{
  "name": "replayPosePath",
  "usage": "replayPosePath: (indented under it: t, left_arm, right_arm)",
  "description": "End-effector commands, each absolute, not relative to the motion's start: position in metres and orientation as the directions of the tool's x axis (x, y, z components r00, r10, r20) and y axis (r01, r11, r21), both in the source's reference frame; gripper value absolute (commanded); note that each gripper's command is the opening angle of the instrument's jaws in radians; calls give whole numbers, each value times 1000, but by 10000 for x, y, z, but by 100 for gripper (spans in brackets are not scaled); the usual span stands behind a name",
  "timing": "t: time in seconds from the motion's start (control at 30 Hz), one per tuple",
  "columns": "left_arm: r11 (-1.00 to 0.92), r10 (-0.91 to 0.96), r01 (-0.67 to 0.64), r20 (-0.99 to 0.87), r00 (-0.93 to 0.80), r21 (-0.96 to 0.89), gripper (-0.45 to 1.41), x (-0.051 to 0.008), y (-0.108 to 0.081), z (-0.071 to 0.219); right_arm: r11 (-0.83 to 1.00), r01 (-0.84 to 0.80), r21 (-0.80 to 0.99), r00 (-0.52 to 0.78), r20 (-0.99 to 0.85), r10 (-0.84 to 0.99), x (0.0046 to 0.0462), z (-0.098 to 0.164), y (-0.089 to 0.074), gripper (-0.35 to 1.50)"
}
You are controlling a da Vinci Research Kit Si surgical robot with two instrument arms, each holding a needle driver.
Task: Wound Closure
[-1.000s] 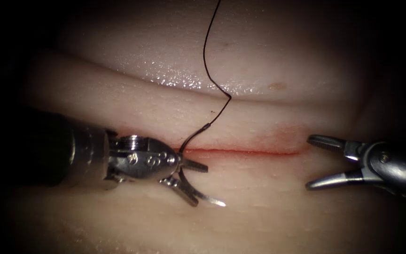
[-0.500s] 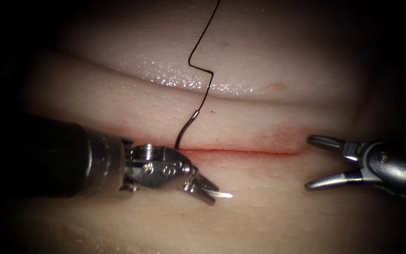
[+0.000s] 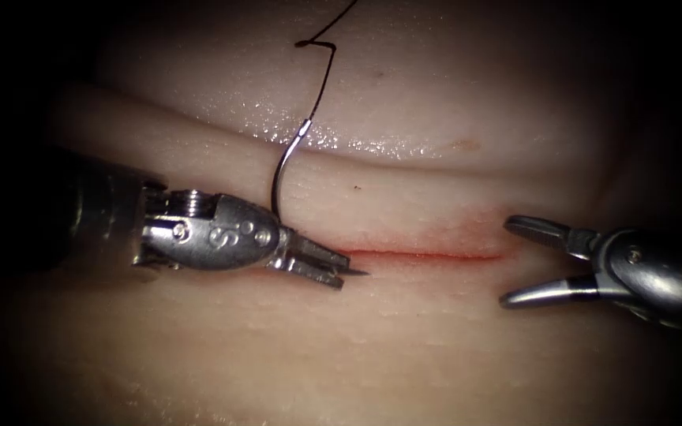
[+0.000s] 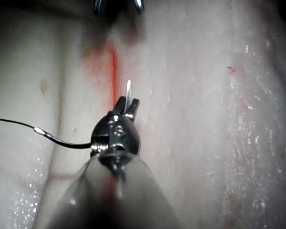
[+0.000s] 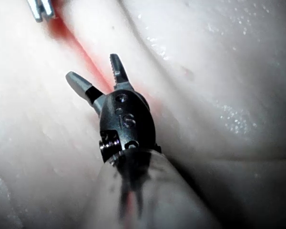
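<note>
Two tools: both over the tissue [image 3: 436,339].
Left tool [image 3: 321,264]: jaws clamped on the needle [image 3: 278,185] near its tip, free of tissue.
Right tool [image 3: 534,264]: spread, empty.
Progress: cut [image 3: 428,254] unstitched (thread [image 3: 321,67] trails upward).

Curved steel needle [image 3: 282,177] clamped near its tip by left gripper [image 3: 321,264], clear of pale pork tissue [image 3: 436,339]; thin dark thread [image 3: 321,71] trails upward. Red-edged cut [image 3: 428,254] open.
</note>
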State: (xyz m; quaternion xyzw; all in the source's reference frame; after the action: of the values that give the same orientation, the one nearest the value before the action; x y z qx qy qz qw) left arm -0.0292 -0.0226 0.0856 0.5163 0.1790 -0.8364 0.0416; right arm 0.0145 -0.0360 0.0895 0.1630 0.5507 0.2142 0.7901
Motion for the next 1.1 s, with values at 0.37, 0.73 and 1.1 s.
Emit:
replayPosePath:
  t: [0.37, 0.73, 1.1]
  left_arm:
    - [-952, 69, 283, -984, -166, -115, -45, -285, -234, 856]
    - [-942, 31, 335, -1000, -6, -31, -45, -291, -238, 849]
    - [-928, -26, 367, -992, 122, 70, -45, -299, -245, 834]
  right_arm:
    - [768, -195, 611, 187, -745, 640, 157, 905, -323, 85]
    - [564, -135, 815, 65, -560, 826, 189, 910, -313, 94]
    - [446, -8, 895, -4, -446, 895, 236, 918, -304, 101]
